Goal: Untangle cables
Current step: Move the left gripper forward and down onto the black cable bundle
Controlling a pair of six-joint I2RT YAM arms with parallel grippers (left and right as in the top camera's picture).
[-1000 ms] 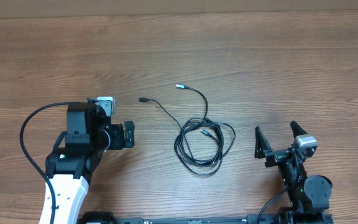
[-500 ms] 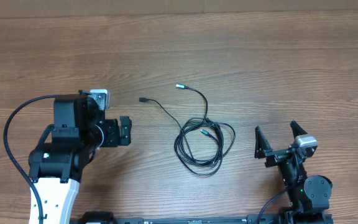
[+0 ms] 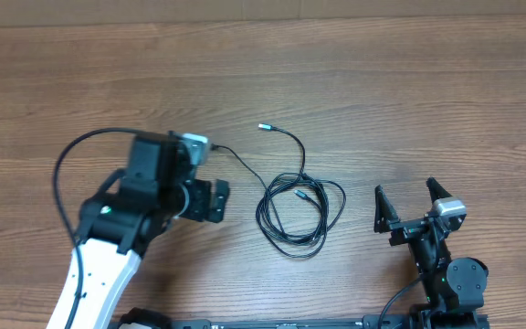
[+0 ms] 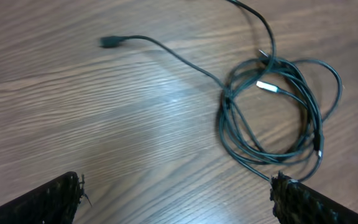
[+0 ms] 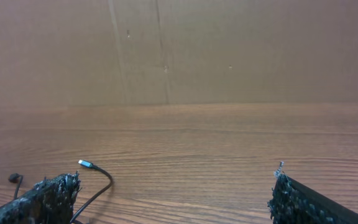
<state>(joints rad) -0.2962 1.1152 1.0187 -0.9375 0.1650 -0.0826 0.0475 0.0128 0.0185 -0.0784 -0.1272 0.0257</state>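
The right end effector (image 5: 169,202) stands wide apart, its fingers (image 5: 48,199) in the bottom corners. At lower left, a cable (image 5: 98,168) with a silvery-teal plug lies on the wooden surface (image 5: 216,143).

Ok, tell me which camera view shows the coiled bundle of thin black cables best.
The left wrist view: the coiled bundle of thin black cables sits large, its strands easy to tell apart. Overhead shows the whole bundle, but small. The right wrist view catches only loose ends, one a teal-tipped plug.
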